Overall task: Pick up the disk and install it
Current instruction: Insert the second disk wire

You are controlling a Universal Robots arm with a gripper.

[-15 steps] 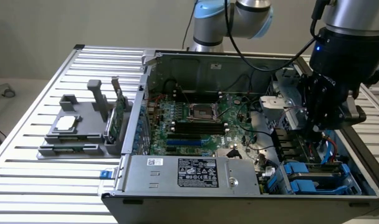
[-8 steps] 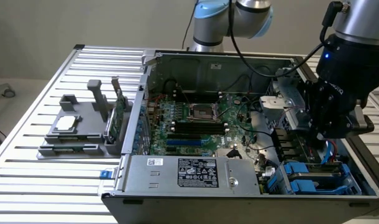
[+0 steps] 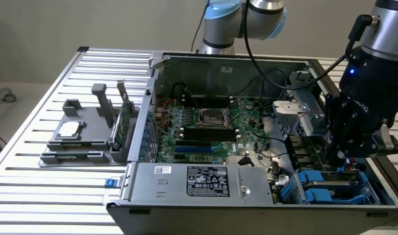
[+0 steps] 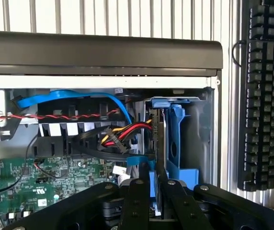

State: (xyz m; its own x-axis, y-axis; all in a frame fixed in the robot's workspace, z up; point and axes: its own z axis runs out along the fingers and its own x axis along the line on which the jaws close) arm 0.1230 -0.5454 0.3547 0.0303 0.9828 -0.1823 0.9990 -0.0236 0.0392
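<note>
Wrist view inspection: the gripper is seen with its two black fingers drawn close together on the near edge of the disk, which stands on edge in its blue carrier frame inside the drive bay at the corner of the computer case. The fingers are judged to be pinching the disk by its thin edge, though the exact contact is partly hidden behind the finger links. In the exterior view the gripper is found low over the drive bay at the exterior view's right front corner of the case, with blue carrier parts visible below it. A bundle of red, yellow and black power cables and a blue data cable lie just beside the bay. The disk is judged to be stiff, fairly heavy for its bulk, and sensitive to knocks; its metal faces would be slippery, while the plastic frame is more yielding and could flex or unclip under side load. The soundest hold is judged to be across the flat faces near the frame's end, kept square to the bay rails. A keyboard rests on the slatted table beside the case.
</note>
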